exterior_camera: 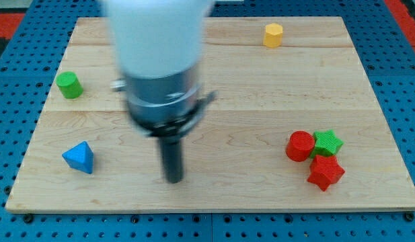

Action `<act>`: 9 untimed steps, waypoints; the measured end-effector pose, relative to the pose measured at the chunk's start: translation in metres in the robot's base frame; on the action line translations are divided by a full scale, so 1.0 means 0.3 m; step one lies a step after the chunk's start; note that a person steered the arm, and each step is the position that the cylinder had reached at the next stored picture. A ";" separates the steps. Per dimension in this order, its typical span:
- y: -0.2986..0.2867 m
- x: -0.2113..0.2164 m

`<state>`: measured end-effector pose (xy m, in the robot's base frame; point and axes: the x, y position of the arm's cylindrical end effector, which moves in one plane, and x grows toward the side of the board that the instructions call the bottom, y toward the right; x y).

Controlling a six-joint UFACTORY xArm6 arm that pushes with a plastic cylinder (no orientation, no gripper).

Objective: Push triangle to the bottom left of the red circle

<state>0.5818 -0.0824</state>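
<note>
The blue triangle (79, 157) lies near the board's bottom left. The red circle (300, 146) sits at the right, touching a green star (327, 142) on its right, with a red star (325, 172) just below them. My tip (173, 179) is on the board to the right of the blue triangle, well apart from it, and far to the left of the red circle. The arm's pale body rises above the tip and hides the board's upper middle.
A green cylinder (69, 85) stands at the left edge. A yellow hexagon (273, 34) sits near the top edge. The wooden board (368, 87) lies on a blue pegboard surface.
</note>
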 end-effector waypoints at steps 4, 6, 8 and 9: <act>-0.351 -0.169; -0.082 -0.170; -0.223 -0.088; -0.226 -0.051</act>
<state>0.5666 -0.1503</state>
